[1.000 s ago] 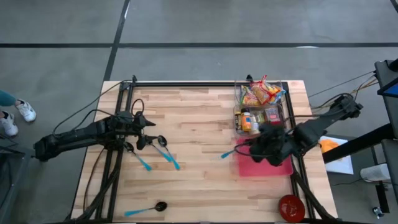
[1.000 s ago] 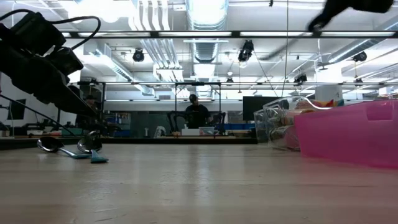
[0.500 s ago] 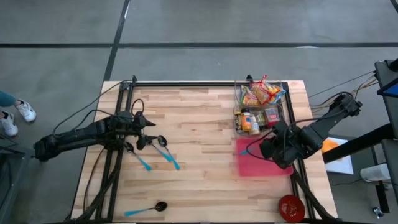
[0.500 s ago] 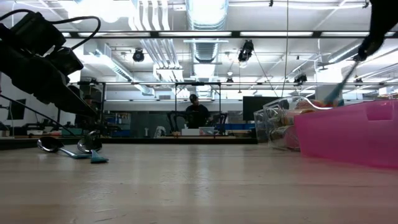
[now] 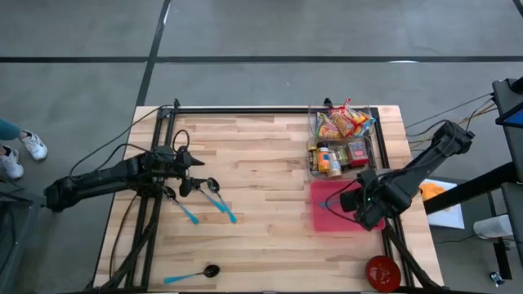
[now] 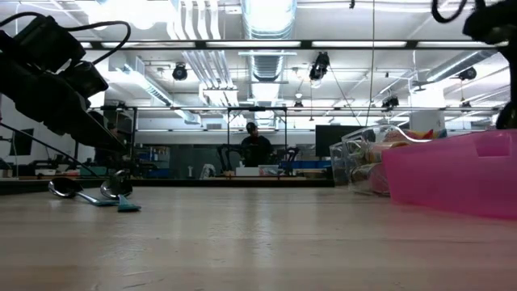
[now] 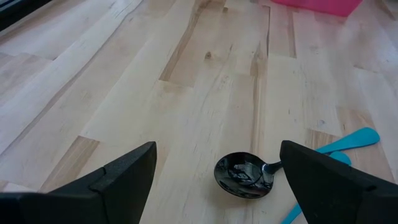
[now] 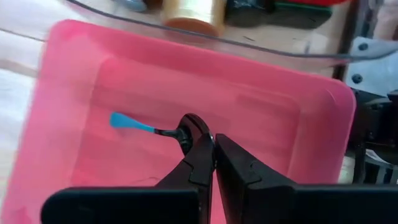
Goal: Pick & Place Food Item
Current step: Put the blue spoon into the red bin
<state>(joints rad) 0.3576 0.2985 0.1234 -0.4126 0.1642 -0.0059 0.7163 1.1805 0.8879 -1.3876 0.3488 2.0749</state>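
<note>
Right pincer [image 8: 213, 144], clamped on a spoon [image 8: 146, 127], angles over the pink tray [image 8: 311, 112].

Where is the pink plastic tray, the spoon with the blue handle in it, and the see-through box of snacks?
pink plastic tray [image 8: 74, 68], right wrist view, its rim.
blue-handled spoon [image 8: 127, 122], right wrist view, its handle.
clear snack box [image 5: 343, 140], high view, its middle.

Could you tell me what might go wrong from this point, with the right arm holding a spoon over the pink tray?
1. The right gripper pinches the blue-handled black spoon only at its bowl, so it might pivot or slip.
2. It hangs above the pink plastic tray; released from there, it could bounce.
3. The clear plastic bin of food packets borders the tray, so the arm might clip it.
</note>
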